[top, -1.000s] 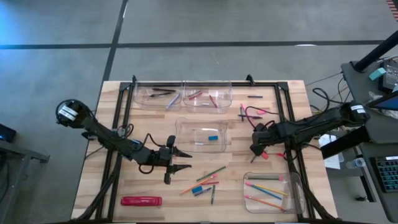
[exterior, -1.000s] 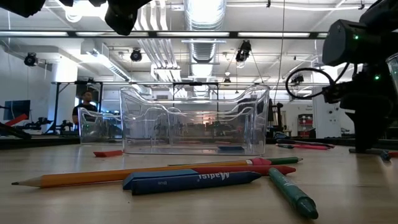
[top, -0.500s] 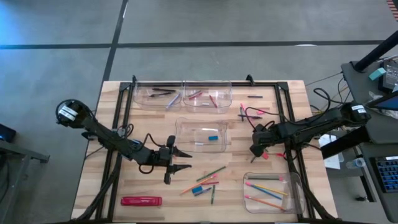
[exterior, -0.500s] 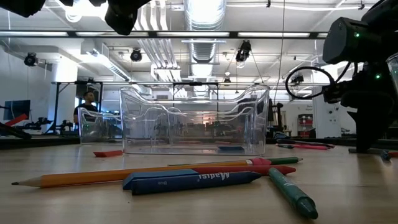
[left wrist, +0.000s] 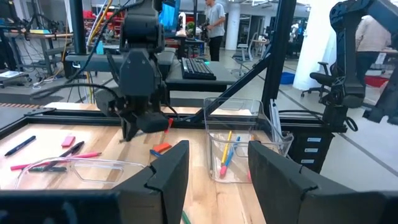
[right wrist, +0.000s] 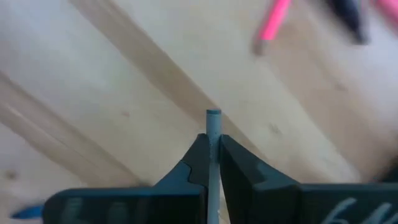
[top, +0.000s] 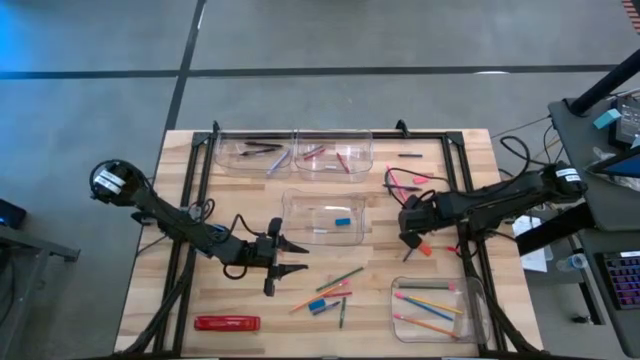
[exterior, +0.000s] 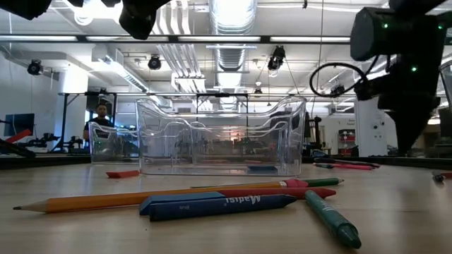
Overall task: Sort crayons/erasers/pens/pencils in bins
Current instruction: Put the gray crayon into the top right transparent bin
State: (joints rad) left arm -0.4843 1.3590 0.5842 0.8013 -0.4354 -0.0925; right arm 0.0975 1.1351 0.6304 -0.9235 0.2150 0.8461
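Observation:
My right gripper (top: 409, 235) hangs over the table's right part, pointing steeply down and shut on a slim grey stick (right wrist: 213, 127), about a pen's width. A small red piece (top: 425, 248) lies on the wood just beside it. My left gripper (top: 288, 258) waits open and level near the table's middle, its fingers (left wrist: 169, 174) holding nothing. Four clear bins show: two at the far edge (top: 253, 155) (top: 335, 155), one in the middle (top: 325, 232) with a blue eraser (top: 342, 221), and one near right (top: 440, 292) with pencils. My right gripper pinches the grey stick between its two fingertips (right wrist: 199, 155). A short end of the stick (right wrist: 213, 115) juts out past the tips. The fingers come from above, pointing steeply down. The stick is lifted clear of the wood.
Loose pencils, crayons and a blue eraser (top: 330, 293) lie near the front middle. A long red flat pack (top: 227, 323) sits front left. A pink pencil and dark pens (top: 408, 180) lie at far right, beside the black frame rails (top: 455, 180).
My right gripper has shut on the grey stick and risen from the table with it, shifting slightly toward the far edge. The stick is now lifted clear. The red piece has stayed on the wood.

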